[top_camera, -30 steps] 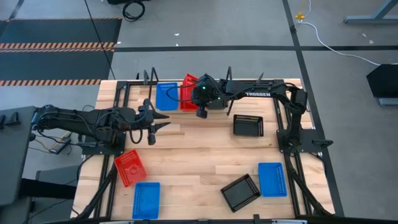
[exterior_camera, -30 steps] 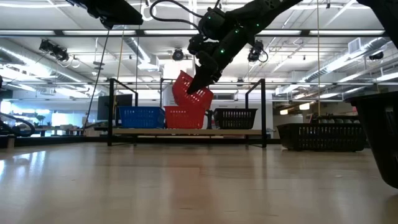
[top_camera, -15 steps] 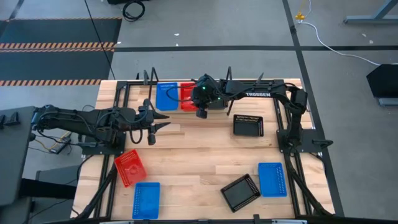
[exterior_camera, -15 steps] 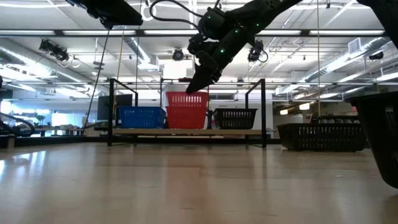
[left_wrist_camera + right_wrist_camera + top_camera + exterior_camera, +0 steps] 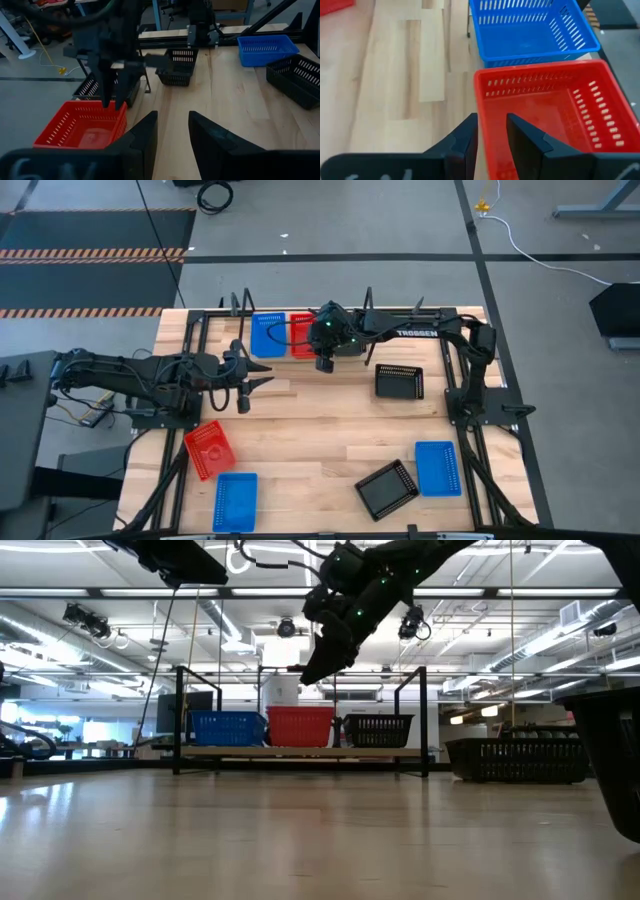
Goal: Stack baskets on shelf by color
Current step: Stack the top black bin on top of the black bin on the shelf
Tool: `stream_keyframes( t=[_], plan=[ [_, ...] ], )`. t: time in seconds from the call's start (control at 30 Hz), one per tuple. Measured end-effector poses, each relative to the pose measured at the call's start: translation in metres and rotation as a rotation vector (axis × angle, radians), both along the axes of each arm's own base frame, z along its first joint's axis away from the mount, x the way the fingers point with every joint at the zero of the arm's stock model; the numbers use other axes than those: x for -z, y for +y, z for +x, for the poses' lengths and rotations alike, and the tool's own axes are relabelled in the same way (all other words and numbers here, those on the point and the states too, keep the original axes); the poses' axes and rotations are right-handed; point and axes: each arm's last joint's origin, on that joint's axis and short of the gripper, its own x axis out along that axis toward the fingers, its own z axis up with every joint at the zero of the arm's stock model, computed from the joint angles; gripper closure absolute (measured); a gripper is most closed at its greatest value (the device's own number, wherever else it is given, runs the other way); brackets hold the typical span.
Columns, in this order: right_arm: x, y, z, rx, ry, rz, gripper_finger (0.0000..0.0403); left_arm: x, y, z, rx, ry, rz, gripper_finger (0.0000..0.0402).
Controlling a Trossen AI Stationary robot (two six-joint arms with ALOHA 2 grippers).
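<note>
On the shelf stand a blue basket, a red basket and a black basket, side by side on their bottoms. My right gripper hangs open above the red basket, near its table-side edge, clear of it. The blue basket sits just beyond. My left gripper waits open over the table's left half, pointing right; its view shows the right gripper over the red basket.
Loose baskets lie on the slatted tabletop: red and blue near the left front, black and blue near the right front, black right of centre. Black wire uprights flank the shelf.
My right gripper held a red basket tilted above the red one on the shelf, then let it go. The basket levelled on top of the lower one and has now sunk down into it. The gripper has risen a little above the stack.
</note>
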Motion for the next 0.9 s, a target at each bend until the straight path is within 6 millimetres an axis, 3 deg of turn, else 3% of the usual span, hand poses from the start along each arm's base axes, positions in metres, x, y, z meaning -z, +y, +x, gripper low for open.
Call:
stream_keyframes(
  t=[0.33,0.57,0.73,0.9],
  plan=[
    [0.002,0.051,-0.019,0.092,0.243,0.228,0.0294,0.000,0.000,0.000,0.000,0.005,0.000,0.0285],
    [0.011,0.088,-0.037,0.427,0.469,0.471,0.0292,0.000,0.000,0.000,-0.007,-0.001,-0.019,0.0285],
    [0.014,0.101,-0.063,0.621,0.696,0.349,0.0290,0.000,0.000,0.000,-0.008,-0.002,-0.023,0.0285],
    [0.013,0.106,-0.072,0.705,0.750,0.246,0.0290,0.000,0.000,0.000,-0.008,-0.001,-0.023,0.0285]
  ],
)
